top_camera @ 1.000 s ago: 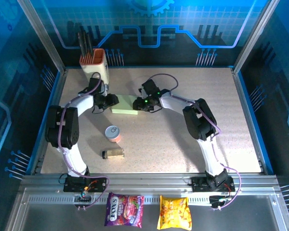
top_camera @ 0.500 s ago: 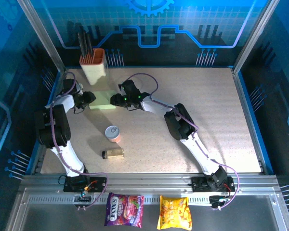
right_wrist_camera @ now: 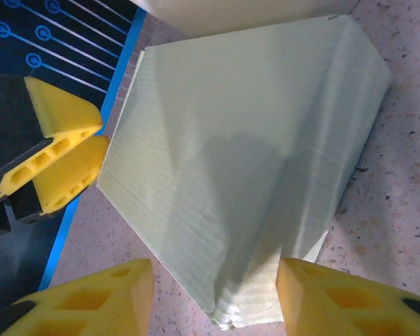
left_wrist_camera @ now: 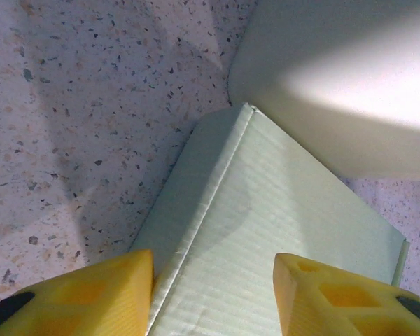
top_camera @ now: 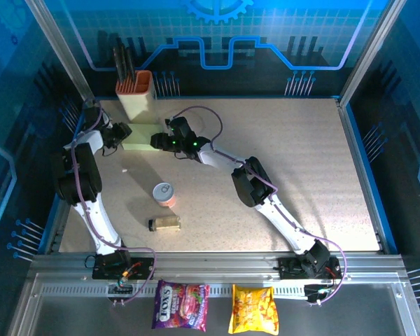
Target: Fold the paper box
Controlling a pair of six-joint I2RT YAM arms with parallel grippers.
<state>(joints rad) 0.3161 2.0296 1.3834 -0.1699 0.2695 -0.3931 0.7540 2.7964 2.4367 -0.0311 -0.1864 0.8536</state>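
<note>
Overhead view looks down; both wrist views closely share the paper box point(left_wrist_camera: 266, 231).

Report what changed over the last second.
The paper box slid left and slightly farther away, ending right beside the knife holder. Both arms swept left with it: the left gripper is at its left end and the right gripper at its right end, jaws apart. The can and the small jar stayed put.

Speckled beige table point(top_camera: 301, 161) enclosed by blue circuit-patterned walls point(top_camera: 266, 42).
</note>
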